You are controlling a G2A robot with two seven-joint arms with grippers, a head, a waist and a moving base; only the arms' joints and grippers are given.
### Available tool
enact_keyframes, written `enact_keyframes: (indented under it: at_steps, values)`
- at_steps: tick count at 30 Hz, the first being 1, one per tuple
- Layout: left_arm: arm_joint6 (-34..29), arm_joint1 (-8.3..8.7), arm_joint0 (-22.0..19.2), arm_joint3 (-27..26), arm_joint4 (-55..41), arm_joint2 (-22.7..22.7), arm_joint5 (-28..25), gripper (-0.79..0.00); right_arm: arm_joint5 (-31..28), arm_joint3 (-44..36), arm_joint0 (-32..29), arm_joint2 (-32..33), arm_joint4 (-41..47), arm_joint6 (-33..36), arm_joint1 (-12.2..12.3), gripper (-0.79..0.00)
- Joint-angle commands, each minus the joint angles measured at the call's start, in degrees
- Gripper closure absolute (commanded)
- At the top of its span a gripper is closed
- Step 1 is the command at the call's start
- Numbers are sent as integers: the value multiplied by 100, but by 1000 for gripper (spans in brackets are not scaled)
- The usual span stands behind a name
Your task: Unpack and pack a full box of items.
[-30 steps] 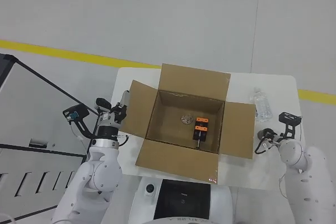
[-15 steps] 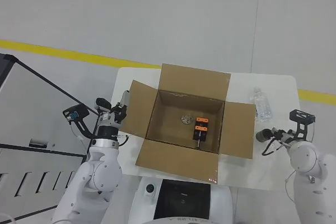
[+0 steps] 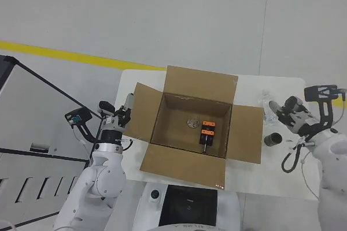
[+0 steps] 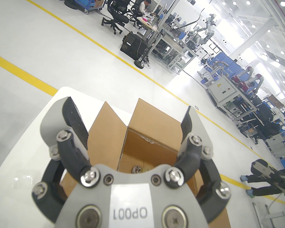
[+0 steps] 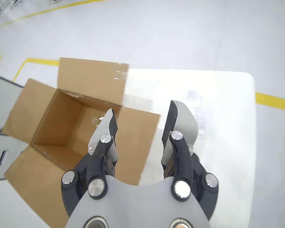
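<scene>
Cardboard box (image 3: 199,84) sits open mid-worktop (image 3: 277,173), 4 flaps out. Inside it are 1 orange-black tool (image 3: 207,131) and 1 round metal part (image 3: 192,122). My left pincer (image 4: 127,119) is spread wide and empty at the box's left flap. My right pincer (image 5: 140,122) is also apart and empty, by the clear bottle (image 3: 266,115). A dark cylinder (image 3: 273,140) stands just beside the right flap.
</scene>
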Motion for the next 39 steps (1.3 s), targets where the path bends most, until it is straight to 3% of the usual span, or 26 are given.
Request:
enact_keyframes:
  at_steps: [1,5,7,15,16,17,22,27,34,39]
  values:
    - [0,0,1,0,0,0,-1,-785,-271,307,457,-752,247,347,4,-428]
    - [0,0,1,0,0,0,-1,-785,-365,889,993,-2042,-509,471,-26,-591]
    - [0,0,1,0,0,0,-1,-785,-147,1067,1077,-2336,-1171,293,-37,-785]
    - [0,0,1,0,0,0,-1,-785,-147,1067,1077,-2336,-1171,293,-37,-785]
    - [0,0,1,0,0,0,-1,-785,-169,1146,1035,-2348,-1054,245,-40,-514]
    - [0,0,1,0,0,0,-1,-785,-202,1370,1012,-2323,-829,199,-41,-385]
    - [0,0,1,0,0,0,-1,-785,-627,2035,1388,-2614,-679,205,-45,-366]
    - [0,0,1,0,0,0,-1,-785,-825,2727,1886,-3353,-920,131,-118,-382]
    - [0,0,1,0,0,0,-1,-785,-287,4054,2881,-4465,-1274,86,-368,-382]
    - [0,0,1,0,0,0,-1,-785,-129,5155,3604,-5026,-1001,-85,-608,-376]
